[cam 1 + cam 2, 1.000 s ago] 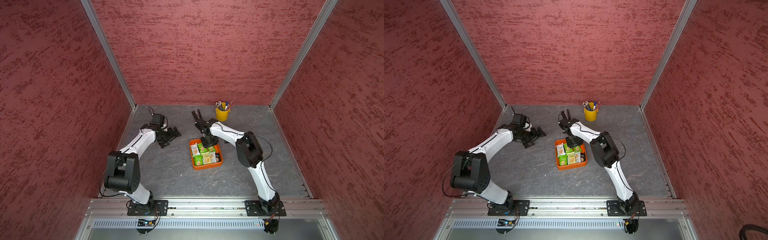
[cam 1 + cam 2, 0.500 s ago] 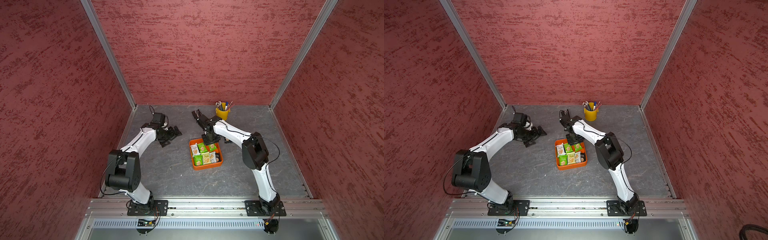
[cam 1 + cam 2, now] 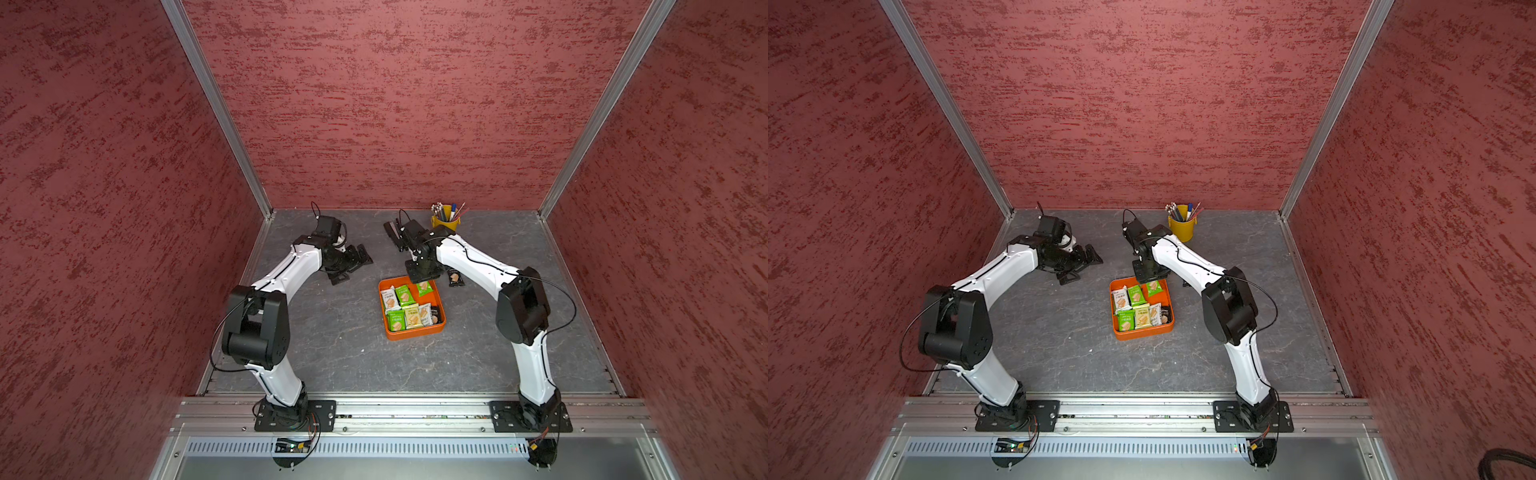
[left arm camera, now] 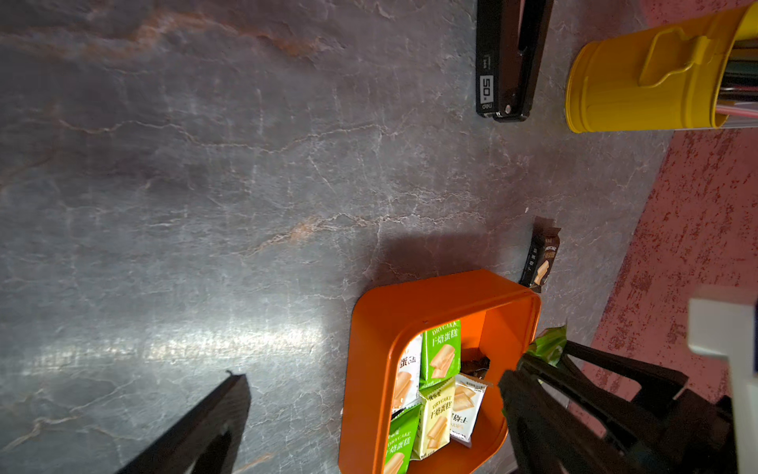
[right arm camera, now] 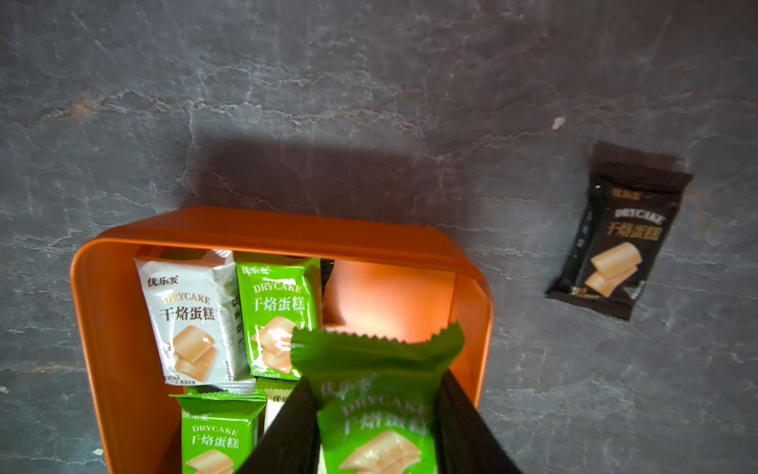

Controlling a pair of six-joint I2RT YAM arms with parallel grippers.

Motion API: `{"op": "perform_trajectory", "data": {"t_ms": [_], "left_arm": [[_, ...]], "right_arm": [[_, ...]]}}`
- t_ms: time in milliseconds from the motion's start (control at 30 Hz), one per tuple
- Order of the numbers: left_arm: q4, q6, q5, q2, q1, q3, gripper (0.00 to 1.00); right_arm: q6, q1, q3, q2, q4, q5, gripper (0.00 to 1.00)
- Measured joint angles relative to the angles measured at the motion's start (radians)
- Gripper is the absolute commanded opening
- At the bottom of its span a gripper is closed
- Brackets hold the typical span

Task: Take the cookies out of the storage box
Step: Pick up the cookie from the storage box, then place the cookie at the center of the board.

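- Cookies: one green packet (image 5: 377, 357) is clamped across its short width by the right gripper (image 5: 375, 390). Its long axis runs out from the jaws, serrated end leading.
- It hangs over the far right corner of the orange storage box (image 5: 287, 230), clear of the floor.
- Other packets (image 3: 405, 307) lie flat inside the box.
- A black packet (image 5: 619, 234) lies on the table (image 3: 332, 332), just outside that corner.
- Judgement: the set-down spot lies rightward over the wall, so the right arm is nearer.
- The left gripper (image 3: 351, 266) is spread empty, well apart.
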Motion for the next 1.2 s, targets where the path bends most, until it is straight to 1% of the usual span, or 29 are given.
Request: {"op": "perform_trajectory", "data": {"t_ms": [167, 367, 600, 733, 900, 1200], "left_arm": [[-0.025, 0.002, -0.021, 0.031, -0.036, 0.060, 1.00], [-0.045, -0.014, -0.050, 0.042, -0.076, 0.088, 1.00], [-0.089, -0.039, -0.095, 0.056, -0.120, 0.122, 1.00], [-0.109, -0.066, -0.122, 0.057, -0.136, 0.127, 1.00], [-0.117, -0.109, -0.165, 0.046, -0.150, 0.117, 1.00], [-0.140, -0.168, -0.226, -0.030, -0.168, 0.048, 1.00]], "right_arm": [[-0.046, -0.066, 0.000, -0.019, -0.031, 0.007, 0.37], [-0.109, -0.154, -0.003, -0.019, -0.061, 0.050, 0.37], [-0.139, -0.296, -0.073, -0.019, -0.027, 0.049, 0.37], [-0.142, -0.367, -0.085, -0.017, 0.004, 0.037, 0.37], [-0.153, -0.401, -0.084, 0.007, 0.045, 0.019, 0.38], [-0.175, -0.410, -0.035, 0.130, 0.075, -0.017, 0.39]]}}
